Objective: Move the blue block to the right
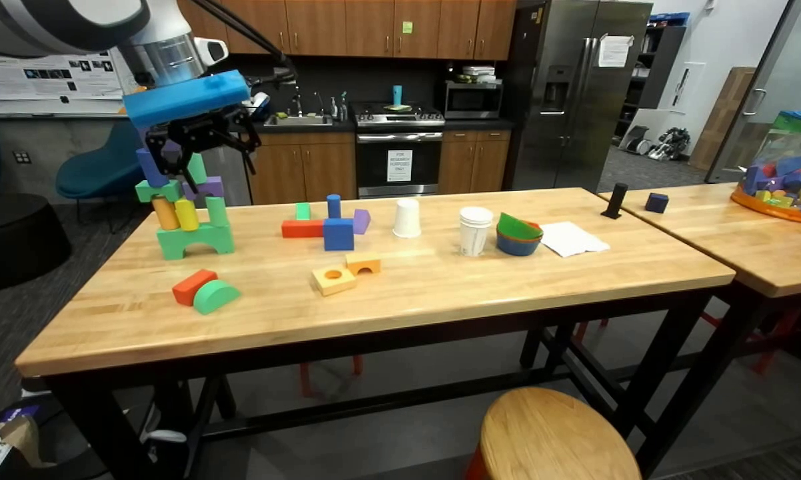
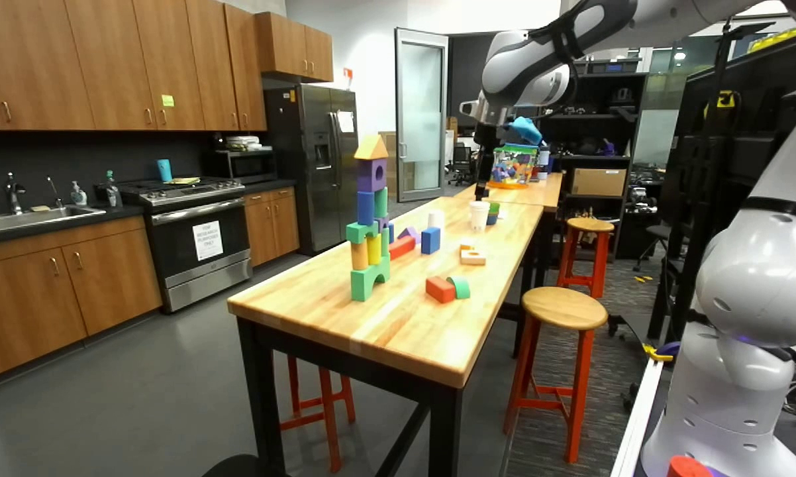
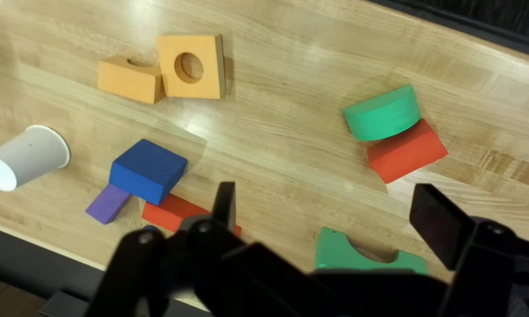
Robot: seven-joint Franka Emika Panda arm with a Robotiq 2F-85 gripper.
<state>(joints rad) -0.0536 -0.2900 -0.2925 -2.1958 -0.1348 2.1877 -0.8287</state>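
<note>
Spread wide, the gripper (image 3: pixel 324 198) is best centred over the blue rectangular block (image 3: pixel 148 171), then lowered clear of the adjacent red bar (image 3: pixel 173 212).

In an exterior view I have wood-fronted upper cabinets (image 1: pixel 367 30) along the back, with a stainless range (image 1: pixel 374 160) and a microwave (image 1: pixel 467 100) below them and a dark steel refrigerator (image 1: pixel 574 133) just beside. Toward the opposite end I can see a teal chair (image 1: pixel 110 160) near a round black ottoman (image 1: pixel 17 243). My long table (image 1: pixel 440 293) has a pale butcher-block top. Wooden stools (image 2: pixel 563 308) with red legs stand by it; I see striped gray carpet (image 2: pixel 606 397) on one side, smooth gray floor (image 2: pixel 173 397) on the cabinet side. A frosted glass door (image 2: pixel 422 112) stands farther off.
</note>
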